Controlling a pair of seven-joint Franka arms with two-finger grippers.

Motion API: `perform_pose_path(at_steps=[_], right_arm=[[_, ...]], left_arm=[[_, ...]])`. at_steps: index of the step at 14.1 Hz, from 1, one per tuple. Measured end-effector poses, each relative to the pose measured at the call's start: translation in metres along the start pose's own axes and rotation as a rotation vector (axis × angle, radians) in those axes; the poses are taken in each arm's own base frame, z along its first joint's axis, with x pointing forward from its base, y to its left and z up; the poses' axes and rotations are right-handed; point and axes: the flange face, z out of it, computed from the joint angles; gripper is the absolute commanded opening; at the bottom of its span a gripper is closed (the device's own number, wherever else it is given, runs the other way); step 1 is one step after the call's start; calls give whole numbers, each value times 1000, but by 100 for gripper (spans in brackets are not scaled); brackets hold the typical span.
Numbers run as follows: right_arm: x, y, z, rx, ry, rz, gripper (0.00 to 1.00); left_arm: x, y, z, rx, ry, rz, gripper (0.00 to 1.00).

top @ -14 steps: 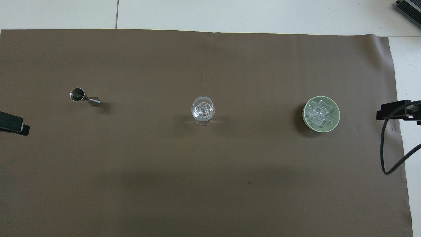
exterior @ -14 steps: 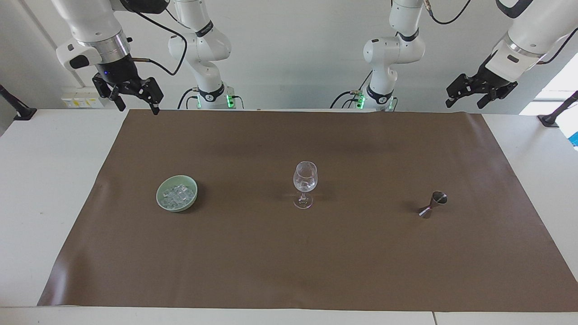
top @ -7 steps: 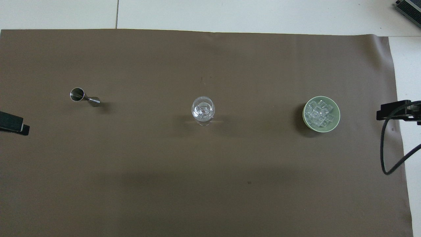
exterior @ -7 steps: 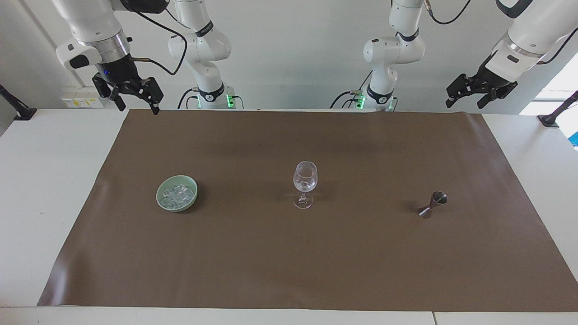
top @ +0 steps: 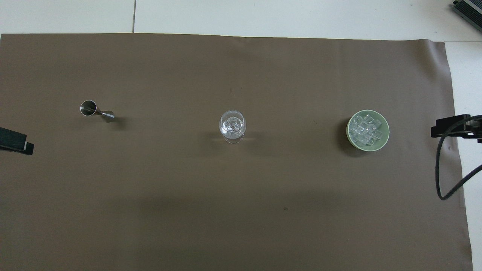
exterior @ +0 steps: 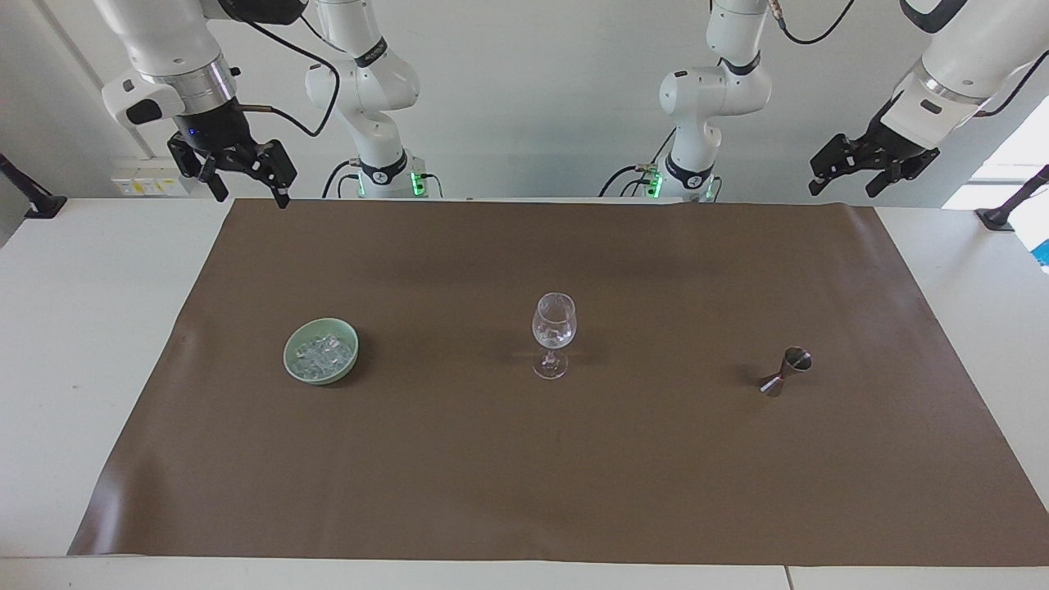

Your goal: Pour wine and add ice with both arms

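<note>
ice (exterior: 323, 353) in bowl (exterior: 292, 368), well apart from both raised, released end effectors, right (exterior: 243, 187), left (exterior: 844, 175)

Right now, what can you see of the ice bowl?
The bowl is small, round and pale green, glossy like ceramic. It stands upright on the brown mat, toward the right arm's end, level with the wine glass. A heap of clear ice fills it. No gripper touches it.
</note>
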Motion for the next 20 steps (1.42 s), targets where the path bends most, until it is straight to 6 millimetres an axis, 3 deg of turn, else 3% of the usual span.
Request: perform_pose_path(at_steps=[20], right_arm=[[-3,-4,1,-2,-21,-61,100]], left_arm=[[0,0,0,0,0,0,100]])
